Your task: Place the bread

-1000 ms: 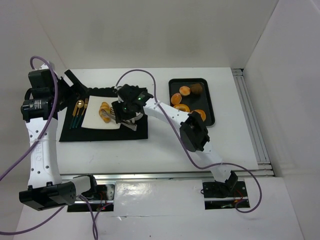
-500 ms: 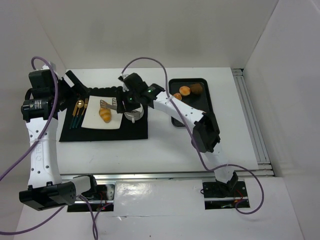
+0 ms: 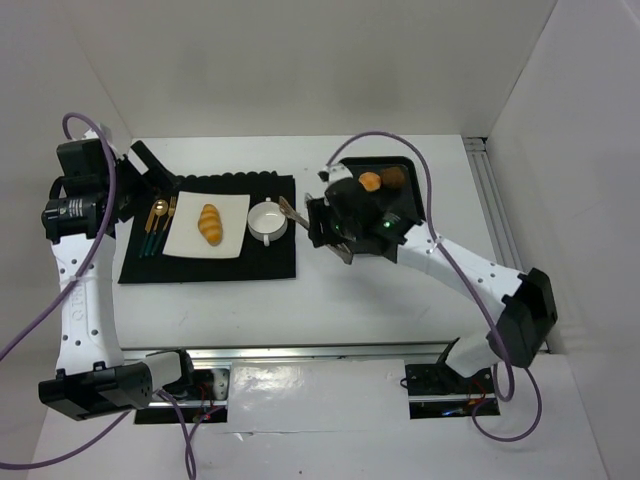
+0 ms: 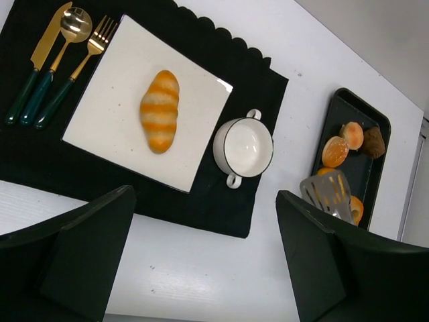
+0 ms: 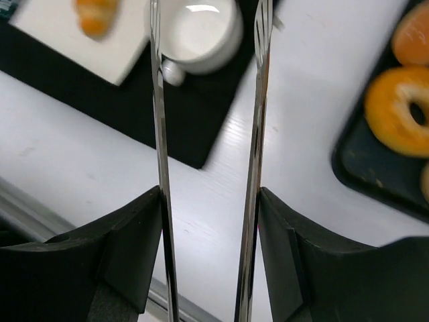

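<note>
The bread point(image 3: 210, 223), a golden ridged roll, lies alone on the white square plate point(image 3: 185, 242); it also shows in the left wrist view point(image 4: 160, 111) and blurred in the right wrist view point(image 5: 96, 15). My right gripper point(image 3: 335, 225) holds metal tongs point(image 5: 157, 134), whose blades stand apart and empty, between the white bowl point(image 3: 267, 220) and the black tray point(image 3: 420, 238). My left gripper point(image 3: 150, 172) is open and empty, high over the table's left side, apart from the plate.
A black placemat point(image 3: 270, 260) carries the plate, the bowl and gold cutlery point(image 3: 158, 225). The tray holds doughnuts point(image 5: 399, 111) and small buns point(image 3: 370, 181). White walls enclose the table; a rail runs along its right edge.
My right gripper has pulled back with the tongs from over the plate, rightward past the bowl toward the tray. The bread stays on the plate. The left arm has not moved.
</note>
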`<state>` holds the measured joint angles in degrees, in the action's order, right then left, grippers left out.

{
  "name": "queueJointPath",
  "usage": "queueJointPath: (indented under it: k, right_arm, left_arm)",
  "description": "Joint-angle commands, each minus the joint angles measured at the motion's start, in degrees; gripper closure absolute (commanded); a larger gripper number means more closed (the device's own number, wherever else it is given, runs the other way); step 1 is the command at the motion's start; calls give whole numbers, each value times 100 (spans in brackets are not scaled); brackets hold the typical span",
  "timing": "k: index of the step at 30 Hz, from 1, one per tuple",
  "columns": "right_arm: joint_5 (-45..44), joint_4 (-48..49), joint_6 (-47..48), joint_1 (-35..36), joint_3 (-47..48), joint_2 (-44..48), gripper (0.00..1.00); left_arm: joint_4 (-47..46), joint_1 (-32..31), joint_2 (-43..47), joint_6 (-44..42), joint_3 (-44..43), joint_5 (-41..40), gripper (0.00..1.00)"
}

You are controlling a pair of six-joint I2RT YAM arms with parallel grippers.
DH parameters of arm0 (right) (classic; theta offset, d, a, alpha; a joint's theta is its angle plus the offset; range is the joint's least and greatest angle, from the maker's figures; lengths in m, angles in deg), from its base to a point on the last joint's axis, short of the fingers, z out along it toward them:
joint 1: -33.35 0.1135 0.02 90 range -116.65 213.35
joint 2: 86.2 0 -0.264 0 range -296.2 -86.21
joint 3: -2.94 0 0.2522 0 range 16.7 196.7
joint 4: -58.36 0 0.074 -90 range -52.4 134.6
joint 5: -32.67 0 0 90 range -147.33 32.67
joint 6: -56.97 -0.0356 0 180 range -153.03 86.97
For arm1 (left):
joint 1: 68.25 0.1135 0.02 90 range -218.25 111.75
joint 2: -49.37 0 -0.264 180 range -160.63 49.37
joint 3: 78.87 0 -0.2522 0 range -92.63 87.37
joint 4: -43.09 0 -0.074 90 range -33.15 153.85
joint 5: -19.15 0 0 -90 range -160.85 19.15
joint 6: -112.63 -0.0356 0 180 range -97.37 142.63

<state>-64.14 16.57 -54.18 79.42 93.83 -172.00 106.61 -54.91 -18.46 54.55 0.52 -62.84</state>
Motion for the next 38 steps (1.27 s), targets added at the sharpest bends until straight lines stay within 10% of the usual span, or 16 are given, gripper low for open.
queueJointPath:
  k: [1, 13, 17, 28, 38]
  right_arm:
    - [-1162, 526, 14, 182, -819, 492, 37]
    - [-1666, 2916, 435, 465, -2641, -287, 31]
    - [-1912, 2251, 217, 465, -1834, -569, 0]
    - [-2096, 273, -364, -870, -707, 869, 0]
    - [-2361, -176, -909, -1784, -1937, 2374, 0]
  left_arm:
    - [-176, 63, 16, 60, 28, 175, 0]
    - [-238, 63, -37, 121, 370, 464, 0]
    - [-238, 63, -90, 60, 309, 535, 0]
    - [-71, 10, -204, -81, 220, -308, 0]
    - [-71, -235, -547, -309, 151, -731, 0]
